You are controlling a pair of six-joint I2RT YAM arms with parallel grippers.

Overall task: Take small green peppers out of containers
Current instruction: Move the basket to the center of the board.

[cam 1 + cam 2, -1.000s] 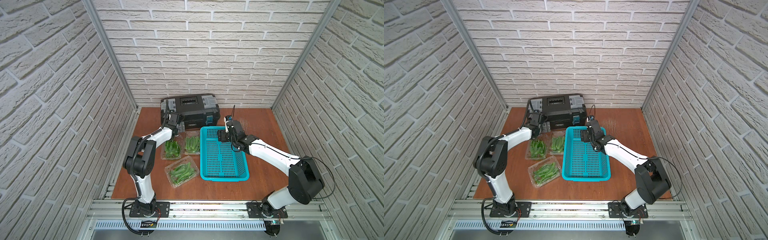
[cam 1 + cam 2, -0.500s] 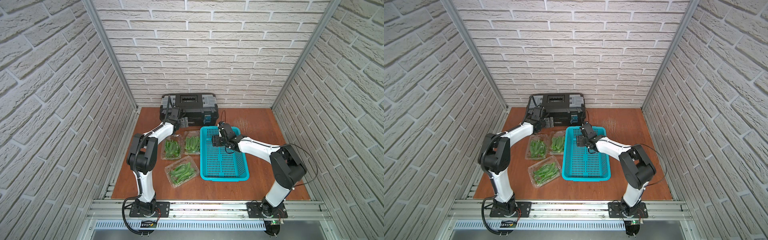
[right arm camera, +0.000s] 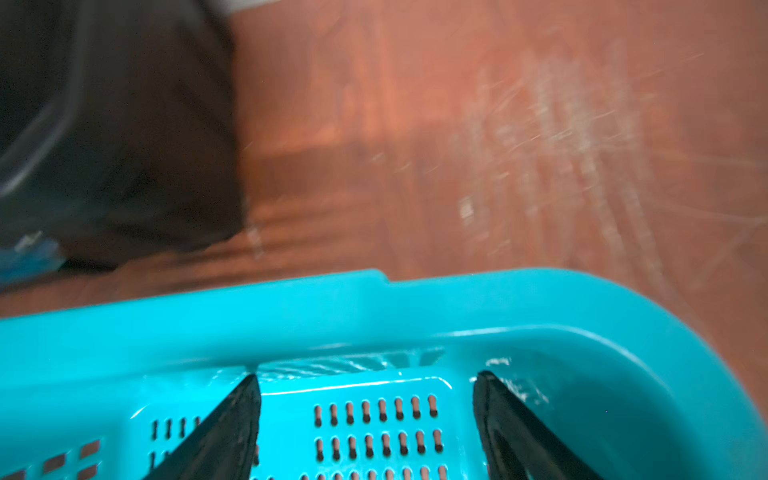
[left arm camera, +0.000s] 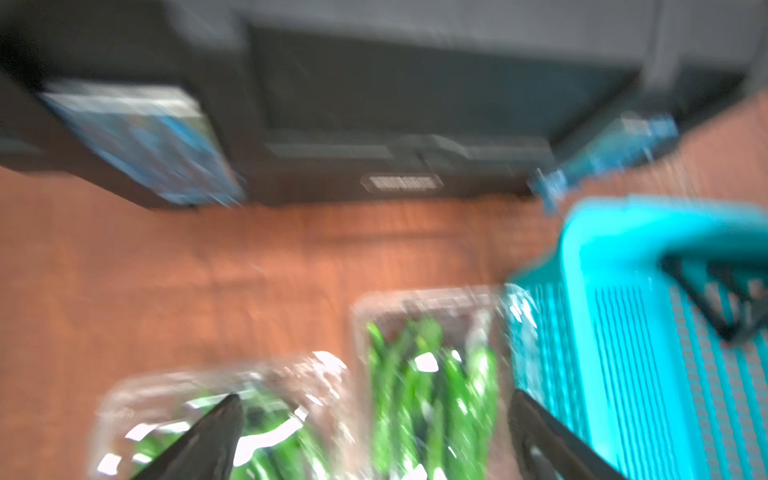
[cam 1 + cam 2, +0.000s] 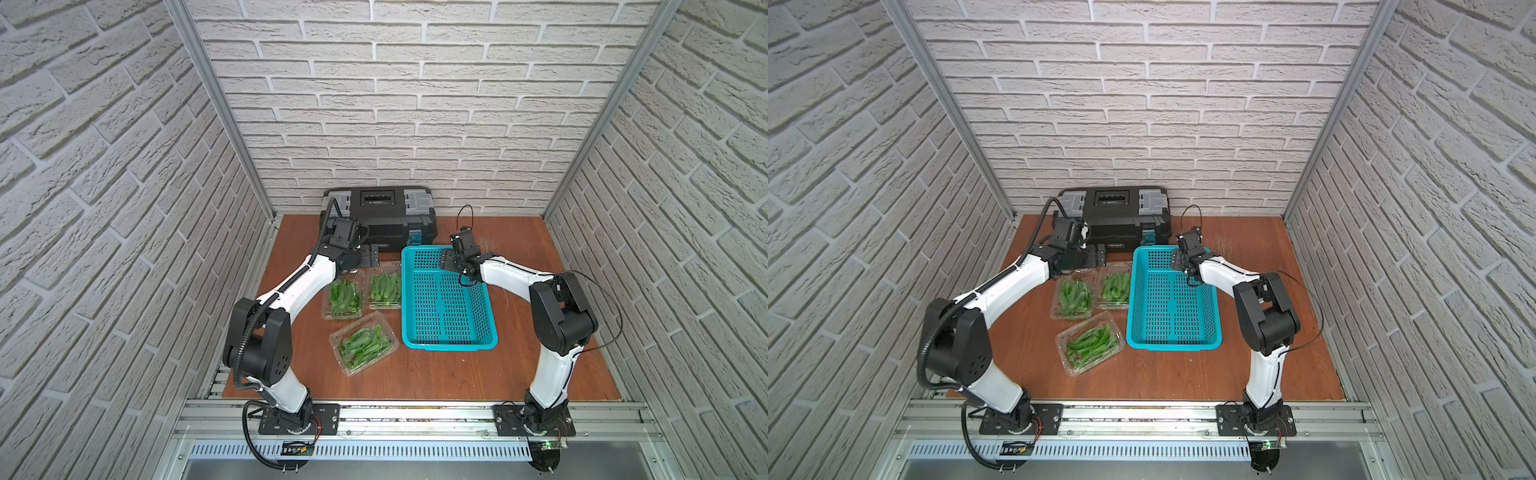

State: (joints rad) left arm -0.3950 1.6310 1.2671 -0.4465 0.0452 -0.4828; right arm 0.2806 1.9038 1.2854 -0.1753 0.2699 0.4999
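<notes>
Enclosure in both top views. A back wall (image 5: 415,104) and two side walls (image 5: 104,187) of white brick-pattern panelling meet at aluminium corner posts (image 5: 216,104). The base is a reddish-brown wood-grain board (image 5: 519,365), marked with pale scratches (image 3: 582,124) and bordered in front by an aluminium rail (image 5: 415,419). Lighting is even.

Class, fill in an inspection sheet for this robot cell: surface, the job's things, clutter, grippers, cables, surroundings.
Surface: brown wooden table, scuffed at the far right.
Job's things: three clear containers, each holding small green peppers; none taken out yet.
Clutter: teal basket, empty; black toolbox at the back.
Grippers: left gripper open above the two far containers; right gripper open over the basket's far end; both empty.
Cables: black hose along the left arm; thin wire looping off the right arm.
Surroundings: white brick walls; metal rail in front.
</notes>
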